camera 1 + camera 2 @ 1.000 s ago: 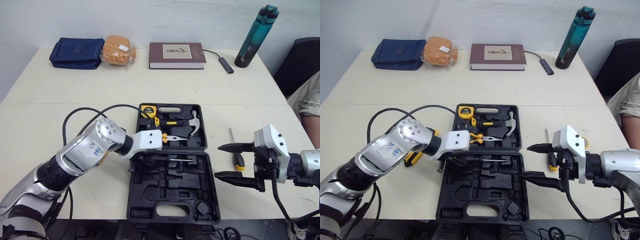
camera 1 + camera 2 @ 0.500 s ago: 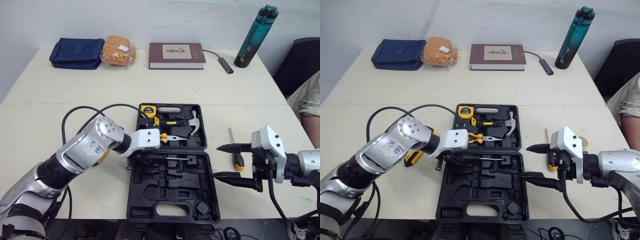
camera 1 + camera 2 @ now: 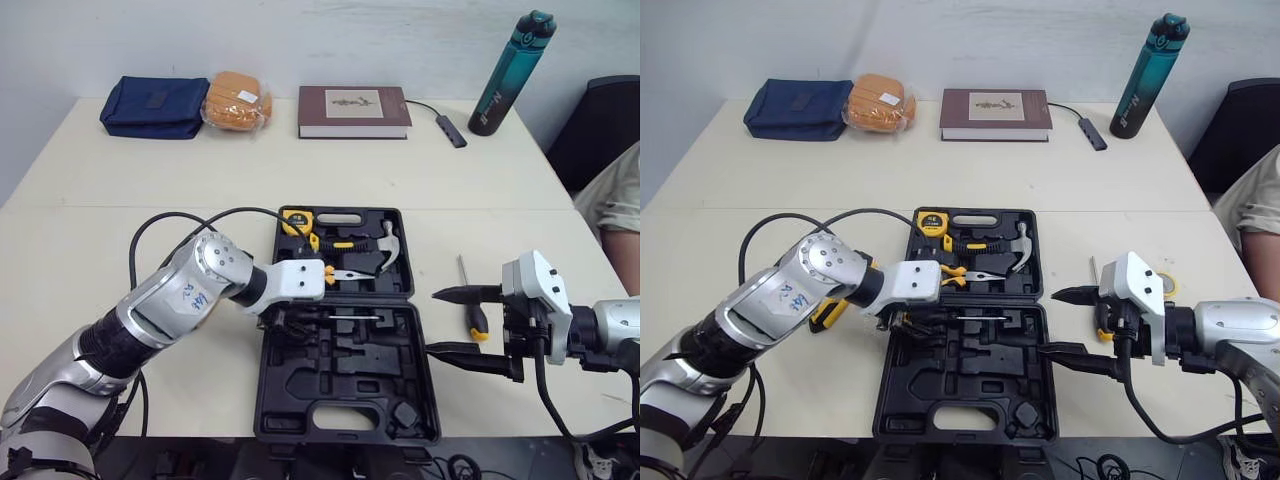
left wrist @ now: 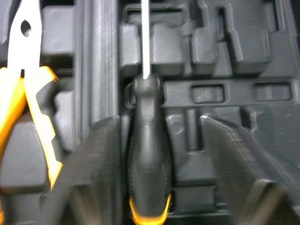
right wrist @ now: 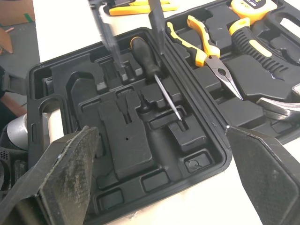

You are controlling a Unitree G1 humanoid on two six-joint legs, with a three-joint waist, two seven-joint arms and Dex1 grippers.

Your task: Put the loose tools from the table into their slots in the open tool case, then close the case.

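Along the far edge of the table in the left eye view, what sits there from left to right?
A blue pouch → bread bag → book → adapter → water bottle.

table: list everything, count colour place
tool case: 1, black, front centre
tape measure: 1, yellow, far half
pliers: 1, yellow, far half
hammer: 1, silver, far half
screwdriver: 1, black, near half
loose screwdriver: 1, yellow-black, right of case
tool: 1, yellow, left of case
pouch: 1, navy, far left
packet: 1, orange, beside pouch
book: 1, brown, far centre
adapter: 1, grey, beside book
bottle: 1, teal, far right
left hand: 1, black, around screwdriver
right hand: 1, black, beside case
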